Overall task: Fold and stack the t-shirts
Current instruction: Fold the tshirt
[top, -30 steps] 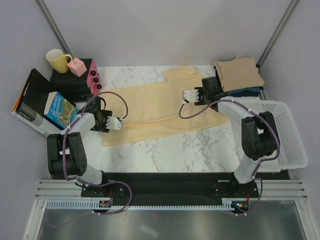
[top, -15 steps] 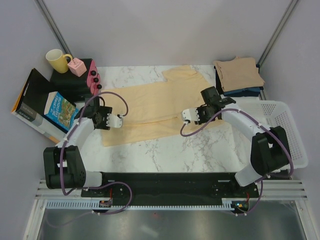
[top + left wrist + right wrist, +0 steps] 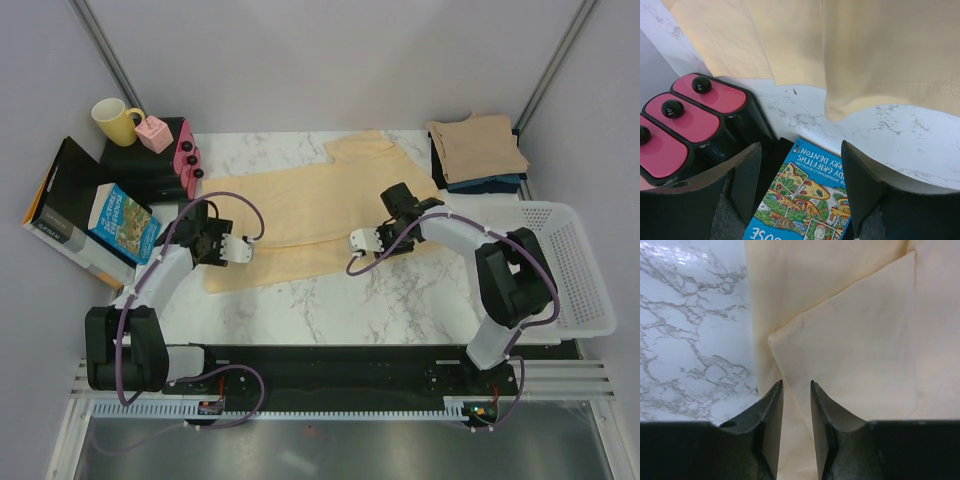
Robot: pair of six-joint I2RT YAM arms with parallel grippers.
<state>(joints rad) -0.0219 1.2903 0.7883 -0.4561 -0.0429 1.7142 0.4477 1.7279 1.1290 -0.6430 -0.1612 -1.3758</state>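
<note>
A pale yellow-cream t-shirt (image 3: 300, 210) lies spread flat across the marble table, one sleeve toward the back. My left gripper (image 3: 238, 250) hangs by its left hem with the jaws wide open and nothing between them. In the left wrist view the left gripper (image 3: 800, 145) is over a book's edge, the hem of the shirt (image 3: 865, 50) just beyond. My right gripper (image 3: 361, 241) hovers over the shirt's lower right edge. In the right wrist view the right gripper (image 3: 796, 382) has its jaws a narrow gap apart above a fold corner of the shirt (image 3: 855, 330). A folded tan t-shirt (image 3: 478, 147) tops dark ones (image 3: 492, 184) at back right.
A blue picture book (image 3: 120, 220) and a black case with pink lids (image 3: 186, 158) crowd the table's left edge, with a yellow mug (image 3: 115, 120) and a pink box (image 3: 154, 133) behind. A white mesh basket (image 3: 575, 270) stands at the right.
My right gripper has swung from beside the folded stack leftward and nearer, down to the shirt's lower right edge, its jaws narrowing. The left gripper has shifted slightly right toward the hem.
</note>
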